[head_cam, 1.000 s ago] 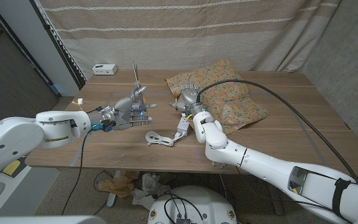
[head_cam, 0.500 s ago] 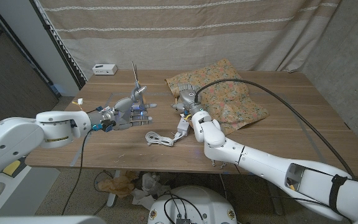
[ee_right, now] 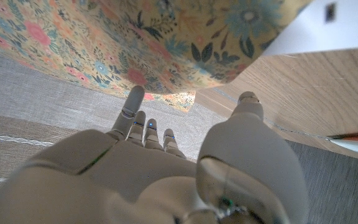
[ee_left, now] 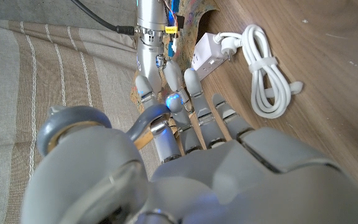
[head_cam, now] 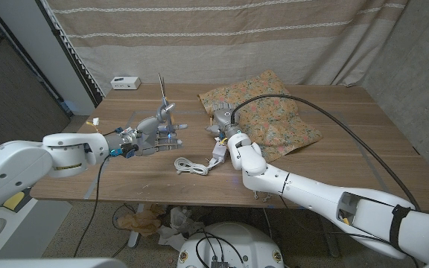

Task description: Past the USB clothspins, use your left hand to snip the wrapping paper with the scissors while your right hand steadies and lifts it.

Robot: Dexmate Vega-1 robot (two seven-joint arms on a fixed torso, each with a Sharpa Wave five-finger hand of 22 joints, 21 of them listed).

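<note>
The floral wrapping paper [head_cam: 274,112] lies crumpled at the table's back right. My right hand [head_cam: 222,119] is at its near-left corner, fingers spread towards the paper's raised edge [ee_right: 135,37] with nothing seen between thumb and fingers. My left hand [head_cam: 153,132] hovers left of it and grips the grey-handled scissors [head_cam: 162,93], blades pointing up and one handle loop [ee_left: 73,127] over the thumb. The two hands' fingers overlap in the left wrist view.
A white USB adapter [head_cam: 218,155] and coiled white cable [head_cam: 191,165] lie on the table in front of both hands. A small white box [head_cam: 125,82] sits at the back left. A black cable [head_cam: 326,112] arcs over the paper.
My right forearm has swung slightly to the left; both hands, the scissors and the paper stay about where they were.
</note>
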